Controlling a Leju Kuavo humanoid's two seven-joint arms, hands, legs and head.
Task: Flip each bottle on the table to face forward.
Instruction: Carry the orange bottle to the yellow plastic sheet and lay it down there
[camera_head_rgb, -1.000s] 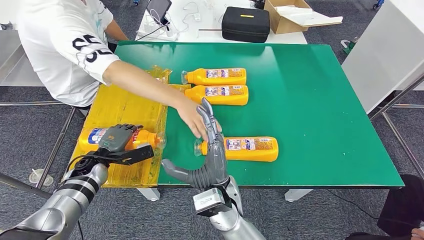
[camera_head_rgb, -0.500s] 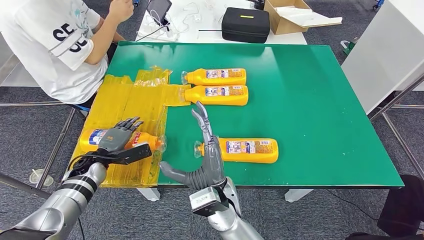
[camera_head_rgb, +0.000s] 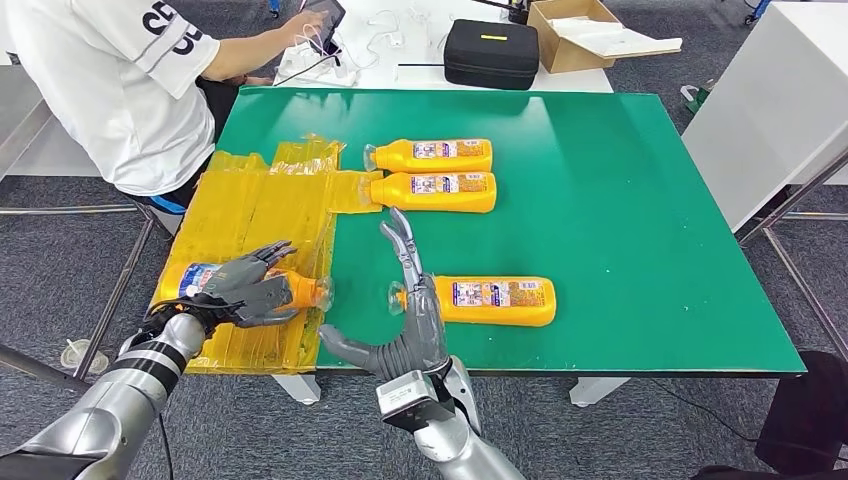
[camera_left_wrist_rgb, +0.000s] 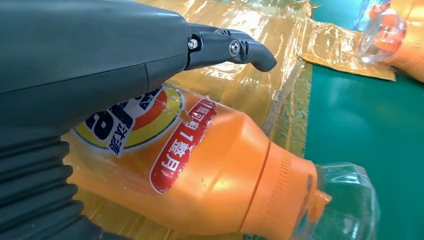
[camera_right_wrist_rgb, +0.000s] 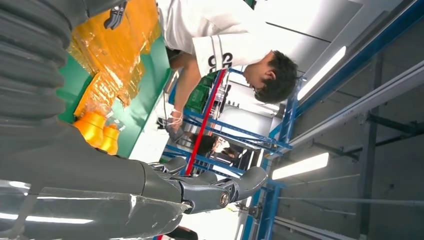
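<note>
Bottles: three (camera_head_rgb: 432, 154) lie labels-up on green table (camera_head_rgb: 640, 200) | fourth bottle (camera_head_rgb: 245, 282) under your left hand (camera_head_rgb: 245, 285), fingers open above it | right hand (camera_head_rgb: 405, 320) spread, empty.

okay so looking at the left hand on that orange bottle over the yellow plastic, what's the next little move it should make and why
Probably lift the open left hand up and away from the orange bottle, since it has let go. The hand lies over the bottle's label end with its fingers open above it, while the bottle lies on its side on the yellow plastic sheet. The right hand is open beside another bottle.
</note>
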